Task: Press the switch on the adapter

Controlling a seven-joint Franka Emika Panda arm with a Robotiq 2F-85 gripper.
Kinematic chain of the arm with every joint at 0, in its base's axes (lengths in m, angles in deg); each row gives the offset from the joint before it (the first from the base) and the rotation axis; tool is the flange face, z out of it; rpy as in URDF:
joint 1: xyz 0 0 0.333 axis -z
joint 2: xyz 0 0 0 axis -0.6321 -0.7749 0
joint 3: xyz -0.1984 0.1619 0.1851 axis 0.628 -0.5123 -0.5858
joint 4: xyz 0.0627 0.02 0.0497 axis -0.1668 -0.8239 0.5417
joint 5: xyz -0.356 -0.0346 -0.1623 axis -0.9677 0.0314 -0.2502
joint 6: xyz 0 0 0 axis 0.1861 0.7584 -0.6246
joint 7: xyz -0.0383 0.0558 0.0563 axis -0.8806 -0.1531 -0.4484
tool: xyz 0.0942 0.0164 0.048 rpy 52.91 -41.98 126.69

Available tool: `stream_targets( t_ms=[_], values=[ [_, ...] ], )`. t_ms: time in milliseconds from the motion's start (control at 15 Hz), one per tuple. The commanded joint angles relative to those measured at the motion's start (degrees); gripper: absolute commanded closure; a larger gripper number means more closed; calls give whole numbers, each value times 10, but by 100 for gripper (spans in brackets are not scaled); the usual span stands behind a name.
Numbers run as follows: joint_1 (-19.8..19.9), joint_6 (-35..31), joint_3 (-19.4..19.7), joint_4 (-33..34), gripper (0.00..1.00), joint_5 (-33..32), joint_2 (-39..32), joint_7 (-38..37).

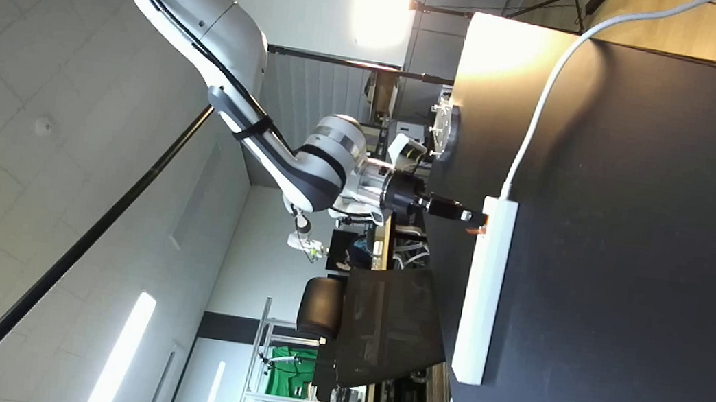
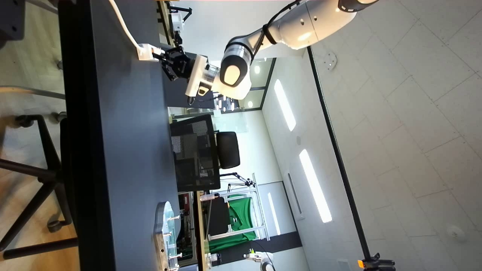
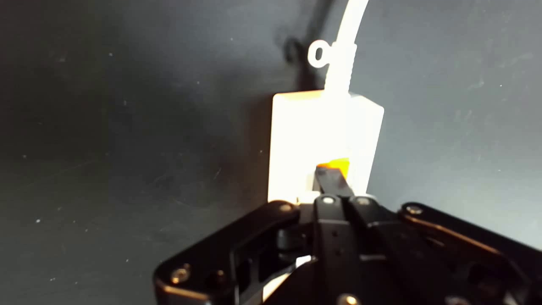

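The adapter is a long white power strip (image 1: 483, 300) lying on the dark table. Its near end shows in an exterior view (image 2: 145, 53) and, overexposed, in the wrist view (image 3: 302, 140). The switch (image 3: 343, 164) glows orange-yellow near the cable end; an orange glow also shows in an exterior view (image 1: 482, 230). My gripper (image 3: 333, 180) is shut with nothing seen between its fingers. Its tips are at the switch and cover part of it. The gripper also shows at the strip in both exterior views (image 1: 477, 218) (image 2: 159, 56). I cannot tell whether the switch is pushed down.
A white cable (image 1: 540, 107) runs from the strip's end across the dark table (image 1: 652, 281). A round metal and clear plate with posts (image 2: 165, 235) sits at the table's edge. A black mesh chair (image 2: 196, 152) stands behind the table.
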Motion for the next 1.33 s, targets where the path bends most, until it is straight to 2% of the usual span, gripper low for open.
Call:
stream_targets(
  t_ms=[0, 333, 400, 533, 733, 1000, 1067, 1267],
  values=[
    [-38, 23, 39, 10, 100, -11, 33, -28],
    [-82, 20, 69, -24, 100, -32, 115, -49],
    [-95, 13, 79, -31, 75, -44, 130, -67],
    [-128, -10, 105, -48, 68, -94, 156, -115],
    [-168, -30, 137, -67, 47, -173, 181, -218],
    [-200, -14, 159, -82, 19, -266, 198, -343],
    [-174, -19, 135, -59, 38, -238, 175, -288],
    [-185, -19, 141, -68, 19, -257, 181, -318]
  ],
)
